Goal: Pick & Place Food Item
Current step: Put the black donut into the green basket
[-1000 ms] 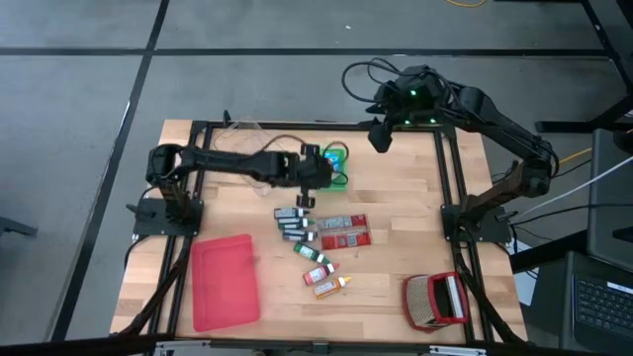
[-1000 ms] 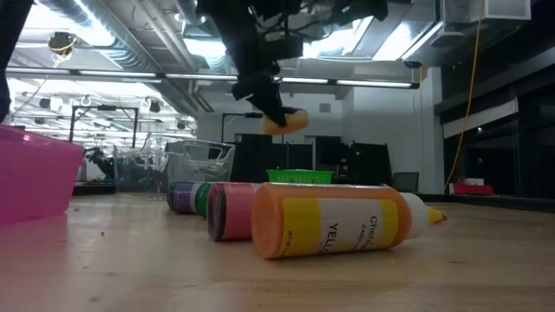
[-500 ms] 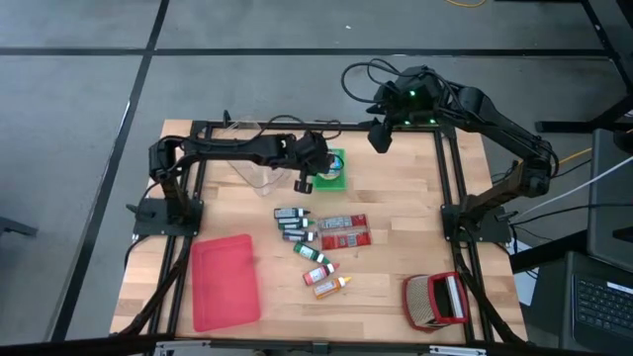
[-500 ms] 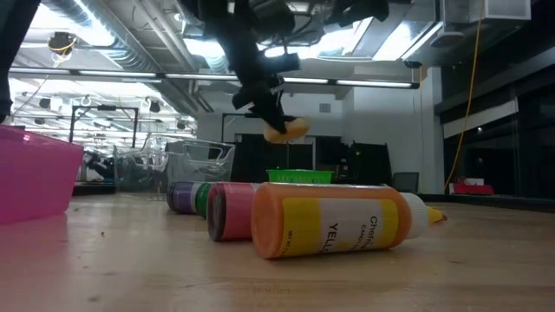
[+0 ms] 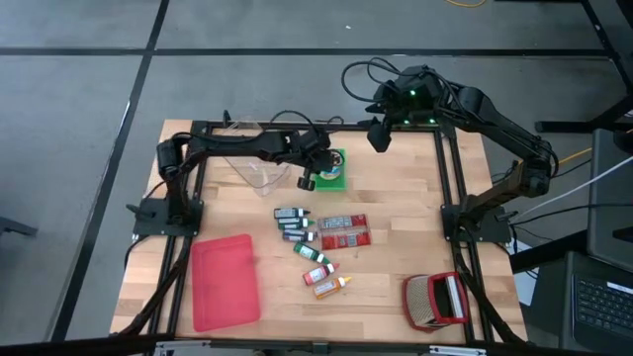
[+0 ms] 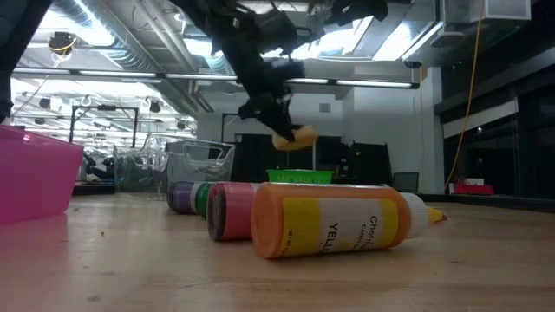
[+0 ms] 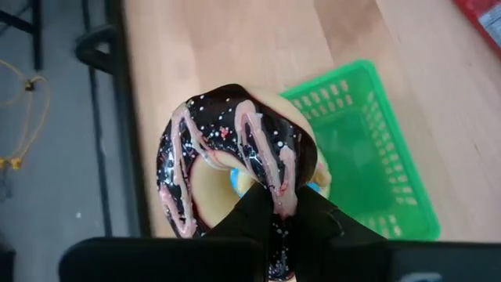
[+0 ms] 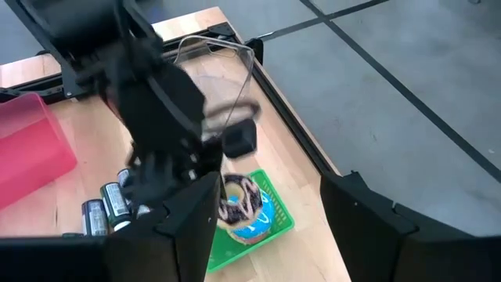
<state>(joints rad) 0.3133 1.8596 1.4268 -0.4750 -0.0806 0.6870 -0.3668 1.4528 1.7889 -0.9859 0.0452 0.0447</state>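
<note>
A: High view? Left gripper (image 5: 308, 182) at the far side of the worktop (image 5: 396, 208), just beside the green basket (image 5: 334, 169). Right gripper (image 5: 379, 135) waits farther right, fingers spread.

B: Low view: donut (image 6: 293, 137) in the air above the basket.

A: Left wrist: 2 fingers (image 7: 258, 207) pinching the chocolate donut's rim, basket below.

B: Right wrist: donut over the basket.

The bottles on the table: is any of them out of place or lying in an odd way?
Yes. The bottles all lie on their sides in a loose diagonal row, not upright; the low view shows the orange bottle flat on the wood. Nothing looks spilled. Otherwise, the left gripper holds a donut above the green basket.
</note>
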